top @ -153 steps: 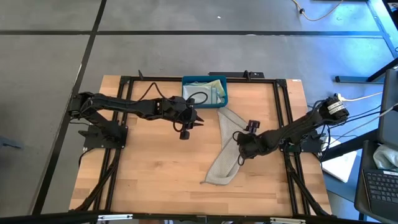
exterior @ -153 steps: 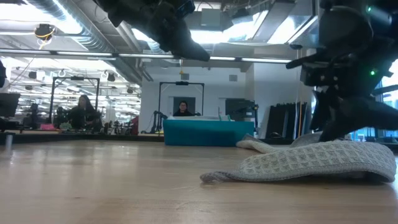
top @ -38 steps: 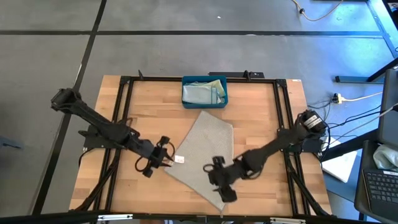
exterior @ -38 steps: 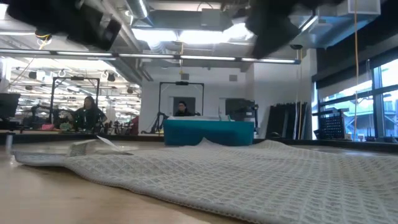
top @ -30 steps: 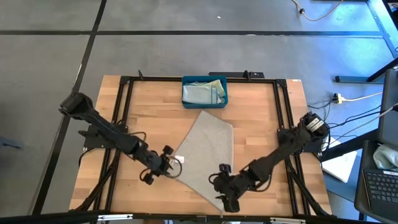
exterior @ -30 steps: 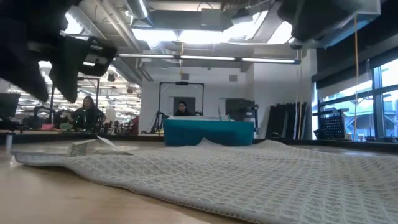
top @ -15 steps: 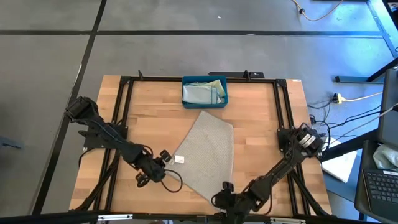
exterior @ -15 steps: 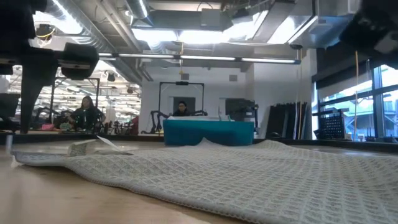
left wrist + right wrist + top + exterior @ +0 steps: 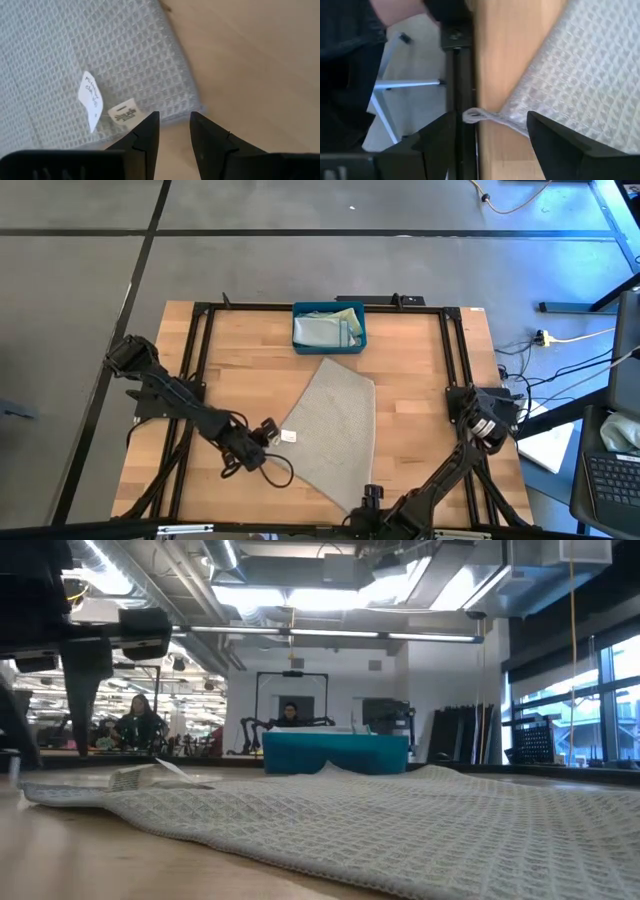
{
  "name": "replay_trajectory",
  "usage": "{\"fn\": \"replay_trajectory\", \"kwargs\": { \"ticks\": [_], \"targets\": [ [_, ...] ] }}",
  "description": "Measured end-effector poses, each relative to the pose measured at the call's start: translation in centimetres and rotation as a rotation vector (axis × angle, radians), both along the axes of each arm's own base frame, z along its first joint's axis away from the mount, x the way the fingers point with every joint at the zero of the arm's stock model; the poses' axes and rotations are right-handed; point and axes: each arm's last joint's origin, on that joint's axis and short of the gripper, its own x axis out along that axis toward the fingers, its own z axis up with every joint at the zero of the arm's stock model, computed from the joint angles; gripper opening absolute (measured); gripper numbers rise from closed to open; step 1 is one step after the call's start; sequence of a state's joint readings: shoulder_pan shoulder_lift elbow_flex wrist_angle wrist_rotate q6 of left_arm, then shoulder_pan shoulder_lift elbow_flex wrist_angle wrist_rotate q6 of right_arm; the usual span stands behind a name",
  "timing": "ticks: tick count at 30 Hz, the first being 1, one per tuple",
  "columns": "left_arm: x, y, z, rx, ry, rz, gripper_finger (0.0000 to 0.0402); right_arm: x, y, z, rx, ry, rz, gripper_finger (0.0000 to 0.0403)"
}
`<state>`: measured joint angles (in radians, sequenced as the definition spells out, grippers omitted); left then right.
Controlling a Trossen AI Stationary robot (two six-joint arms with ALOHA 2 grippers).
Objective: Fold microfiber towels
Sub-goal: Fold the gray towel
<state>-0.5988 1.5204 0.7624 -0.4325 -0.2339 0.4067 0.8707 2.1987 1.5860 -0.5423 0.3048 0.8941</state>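
Note:
One pale grey waffle-weave microfiber towel [image 9: 335,425] lies spread flat on the wooden table, one corner toward the bin and one toward the near edge. Two white tags [image 9: 90,95] sit by its left corner. My left gripper [image 9: 172,122] points steeply down just over that corner's edge [image 9: 192,107], open by a narrow gap. My right gripper [image 9: 492,130] is part open at the table's near edge [image 9: 362,505]. Its fingers stand on either side of the towel's near corner and its small loop [image 9: 474,116] without touching them.
A teal-blue bin [image 9: 329,328] with more folded cloths stands at the table's far middle. A black frame rail [image 9: 457,75] runs along the near edge right beside my right gripper. Bare wood lies left and right of the towel. People sit far behind the table [image 9: 292,715].
My right gripper has gone toward the table's near edge and down, along the towel's near part to its near corner. My left gripper has rolled about its own line while coming down to the left corner. The towel has stayed flat.

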Motion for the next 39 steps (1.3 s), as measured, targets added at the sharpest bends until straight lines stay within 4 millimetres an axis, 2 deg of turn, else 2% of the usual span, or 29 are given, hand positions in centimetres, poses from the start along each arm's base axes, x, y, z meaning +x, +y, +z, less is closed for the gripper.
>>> {"fn": "replay_trajectory", "kwargs": {
  "ticks": [12,20,31,35,39],
  "targets": [
    [0.4,0.1,0.1,-0.001,-0.023,-0.006,0.0101,0.1,-0.4,-0.5,-0.039,-0.015,-0.093,0.0245],
    [1.1,0.5,-2.1,-0.05,0.037,0.004,0.0101,0.3,-0.6,-1.8,-0.08,-0.008,-0.106,0.0245],
    [1.0,0.2,-2.2,-0.065,0.044,-0.009,0.0101,0.3,-0.6,-2.0,-0.08,-0.009,-0.128,0.0245],
    [0.7,0.4,-1.0,-0.025,0.065,0.044,0.0101,0.1,-0.4,-2.1,-0.083,-0.01,-0.127,0.0245],
    [1.8,0.1,2.1,-0.073,-0.006,0.111,0.0101,0.1,-0.5,-2.2,-0.077,-0.006,-0.143,0.0245]
  ]
}}
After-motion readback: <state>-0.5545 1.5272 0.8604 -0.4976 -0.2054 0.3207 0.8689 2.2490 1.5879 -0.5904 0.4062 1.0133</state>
